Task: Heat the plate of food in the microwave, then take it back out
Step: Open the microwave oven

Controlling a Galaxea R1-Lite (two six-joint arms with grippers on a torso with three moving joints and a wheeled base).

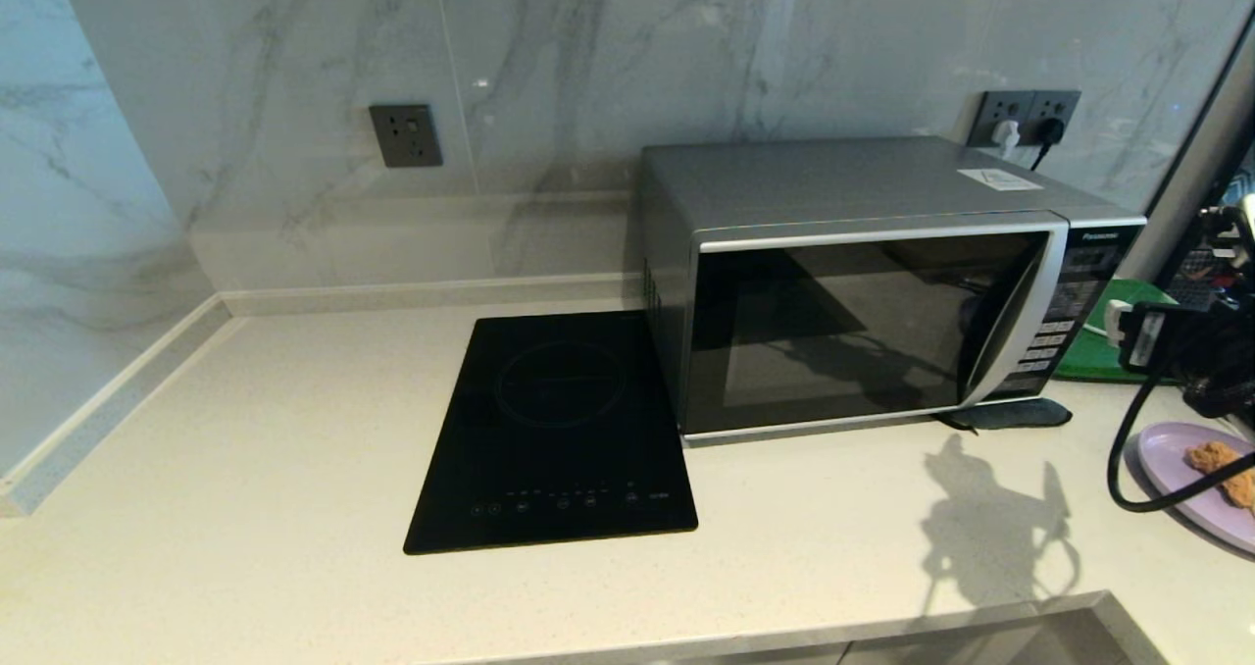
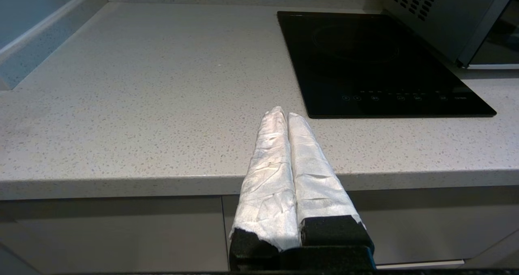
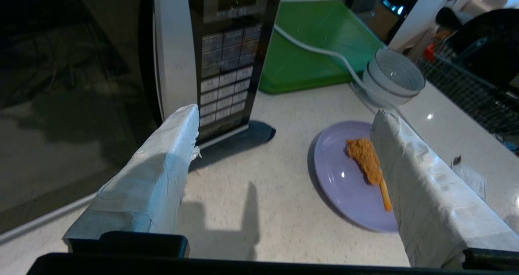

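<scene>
Right wrist view — right gripper (image 3: 284, 117) wide, above plate of food (image 3: 344, 181).

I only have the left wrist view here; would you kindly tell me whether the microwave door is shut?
Observer: Yes, the microwave has its door shut.
Operator: Where is the plate of food?
Observer: The plate of food lies on the counter to the microwave's right, outside it.
Operator: And the right gripper?
Observer: The right gripper hovers over the counter between microwave and plate, fingers wide open, holding nothing.
</scene>
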